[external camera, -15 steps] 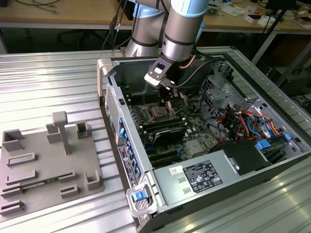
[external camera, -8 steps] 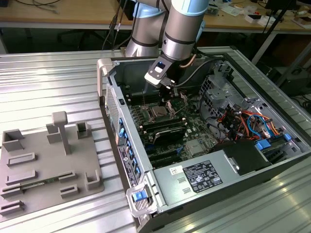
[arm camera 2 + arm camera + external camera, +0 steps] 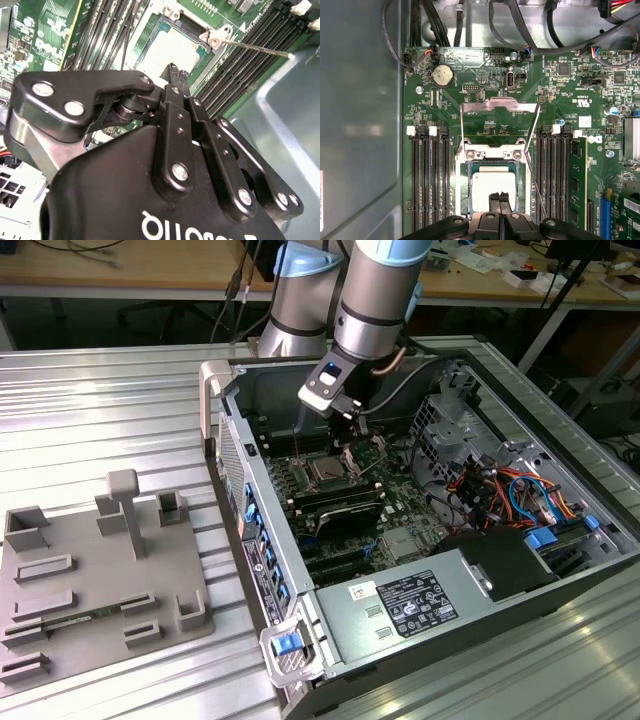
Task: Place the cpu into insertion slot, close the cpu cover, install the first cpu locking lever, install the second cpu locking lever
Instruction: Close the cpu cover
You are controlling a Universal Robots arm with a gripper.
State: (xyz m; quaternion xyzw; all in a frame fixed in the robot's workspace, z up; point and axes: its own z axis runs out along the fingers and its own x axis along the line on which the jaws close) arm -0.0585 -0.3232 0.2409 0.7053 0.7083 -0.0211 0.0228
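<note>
Though the arm reaches into the open grey computer case in the exterior view, its black gripper hangs above the square, silver-rimmed dark insertion slot. The first wrist view shows the flat silver-grey cpu seated there, fingertips pressed together on nothing, the thin silver frame cpu cover standing open. In the second wrist view a wire locking lever juts free; cover and both levers look not yet done.
</note>
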